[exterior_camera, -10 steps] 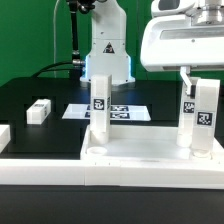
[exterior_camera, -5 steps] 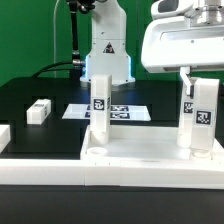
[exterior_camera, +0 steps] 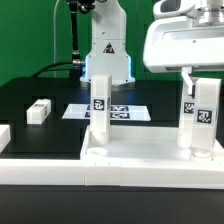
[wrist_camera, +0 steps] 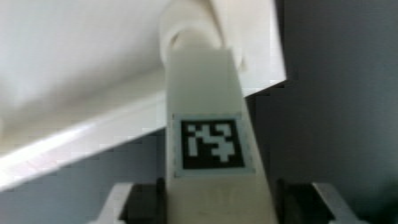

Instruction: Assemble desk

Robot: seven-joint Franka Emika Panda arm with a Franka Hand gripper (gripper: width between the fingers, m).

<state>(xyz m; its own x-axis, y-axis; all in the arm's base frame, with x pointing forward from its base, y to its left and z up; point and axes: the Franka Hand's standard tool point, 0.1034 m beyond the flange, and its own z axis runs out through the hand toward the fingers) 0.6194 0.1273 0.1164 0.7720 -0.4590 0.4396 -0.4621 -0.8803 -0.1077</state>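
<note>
Desk panel (exterior_camera: 150, 160) rests on black table (exterior_camera: 20, 95) (green backdrop (exterior_camera: 25, 40)).

Noted a black table (exterior_camera: 50, 135) running across the whole scene, matte and dark. Found the marker board (exterior_camera: 125, 112) lying flat on it at far centre, white with black-and-white square tags, partly hidden in the exterior view. Recorded a long white border rail (exterior_camera: 40, 172) along the near edge. Observed a plain green backdrop (exterior_camera: 30, 40) beyond the far side.
</note>
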